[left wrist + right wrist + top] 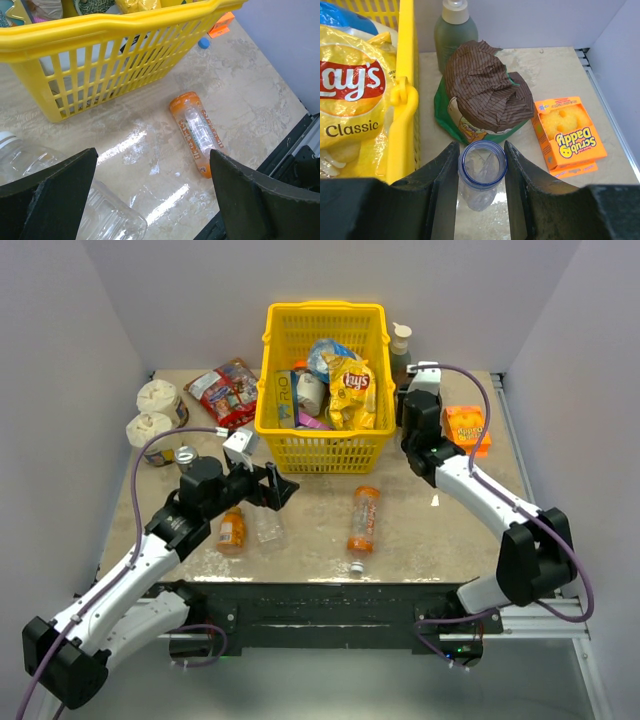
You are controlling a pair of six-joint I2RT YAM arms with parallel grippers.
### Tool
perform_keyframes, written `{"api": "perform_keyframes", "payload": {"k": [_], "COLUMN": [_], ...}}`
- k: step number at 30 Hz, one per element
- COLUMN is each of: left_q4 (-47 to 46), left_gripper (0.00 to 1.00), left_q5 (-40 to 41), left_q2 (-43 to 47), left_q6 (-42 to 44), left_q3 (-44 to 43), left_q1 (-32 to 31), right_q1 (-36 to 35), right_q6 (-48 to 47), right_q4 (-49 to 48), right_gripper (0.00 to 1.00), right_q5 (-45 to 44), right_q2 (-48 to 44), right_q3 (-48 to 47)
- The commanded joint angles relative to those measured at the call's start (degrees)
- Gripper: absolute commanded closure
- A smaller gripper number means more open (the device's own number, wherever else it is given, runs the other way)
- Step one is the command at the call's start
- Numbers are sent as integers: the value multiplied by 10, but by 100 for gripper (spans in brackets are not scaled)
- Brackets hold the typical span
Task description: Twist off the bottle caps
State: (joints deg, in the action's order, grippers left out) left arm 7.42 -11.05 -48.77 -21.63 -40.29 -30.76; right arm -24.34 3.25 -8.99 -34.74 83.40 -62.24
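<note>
Two arms are splitting the work. The right gripper [481, 149] is pinching the neck of a clear bottle [480, 187] just right of the basket [405, 100], jaws pressed in on it. That bottle's mouth is showing open, with no cap on. A blue cap [203, 43] is lying loose on the table [250, 100] on that side.

The left gripper [152, 155] is hanging in front of the basket, jaws spread wide and holding nothing. A second clear bottle [107, 212] is lying flat just under its left finger. Its white cap [5, 141] is on and pointing toward the basket, so the long axis is slanting off to the gripper's left.

The orange-label bottle [197, 132] is lying well to the right, between the arms. A small white cap [357, 567] is sitting at its near end; I cannot tell if it is attached. The small orange juice bottle [232, 530] is lying just left of the second clear bottle.

My read: the left arm is nearer all three, and the capped clear one is closest. Its cap is sitting outside the jaws, so the gripper is needing to shift left and realign.
</note>
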Motion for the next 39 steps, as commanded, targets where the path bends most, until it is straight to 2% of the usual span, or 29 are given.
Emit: {"api": "perform_keyframes", "payload": {"k": [1,18,30,34,39], "left_q4": [-14,-16,-18,-20,-24], "left_gripper": [0,0,0,0,0], "left_q5": [13,6,-1,-4,-9], "left_q2": [-3,-10,-9,-8,-10], "left_q6": [15,14,10,8,5], "left_q3": [-29,-31,-28,-27,-25], "left_q1": [8,13,14,14,14], "right_q1": [7,10,11,12,19], "right_q6": [25,45,45,44,44], "right_q4": [-46,-39,-19,-13,-2], "right_gripper": [100,100,69,54,44], "right_q5": [6,-18,-38,-37,-27], "right_q2": [15,11,13,15,16], "right_q3": [10,68,56,48,39]}}
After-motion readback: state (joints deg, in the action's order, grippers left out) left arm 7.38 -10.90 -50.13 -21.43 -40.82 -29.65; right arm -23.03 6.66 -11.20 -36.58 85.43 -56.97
